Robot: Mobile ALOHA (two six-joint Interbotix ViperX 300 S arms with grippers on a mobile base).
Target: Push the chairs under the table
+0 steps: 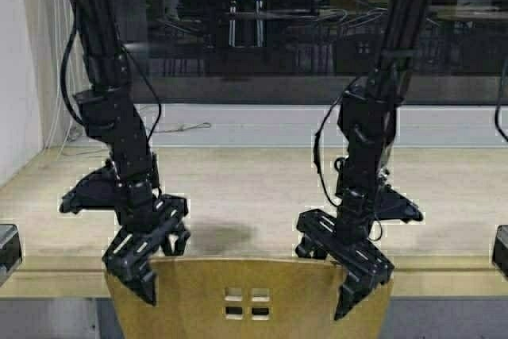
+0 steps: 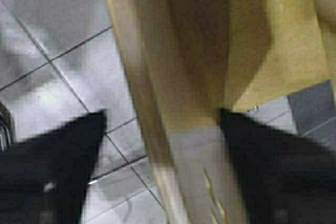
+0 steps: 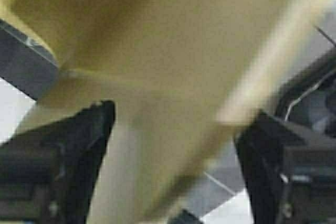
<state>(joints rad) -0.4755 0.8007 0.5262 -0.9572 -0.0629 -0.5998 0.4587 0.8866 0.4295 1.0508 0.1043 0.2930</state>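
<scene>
One tan plywood chair shows only as its curved backrest (image 1: 246, 295) with small square cutouts, at the bottom centre of the high view, close against the front edge of the pale-wood table (image 1: 238, 188). My left gripper (image 1: 159, 263) stands open astride the backrest's left top corner. My right gripper (image 1: 337, 271) stands open astride the right top corner. In the left wrist view the backrest's top edge (image 2: 178, 51) runs between the fingers of the left gripper (image 2: 161, 114). In the right wrist view the backrest (image 3: 157, 35) fills the gap of the right gripper (image 3: 182, 111). The seat and legs are hidden in the high view.
A dark window (image 1: 254, 29) and a white sill with a loose cable (image 1: 178, 127) lie behind the table. A white wall (image 1: 16, 77) closes the left side. Dark objects (image 1: 6, 248) (image 1: 502, 250) sit at both table ends. Grey floor tiles (image 2: 63, 66) lie below.
</scene>
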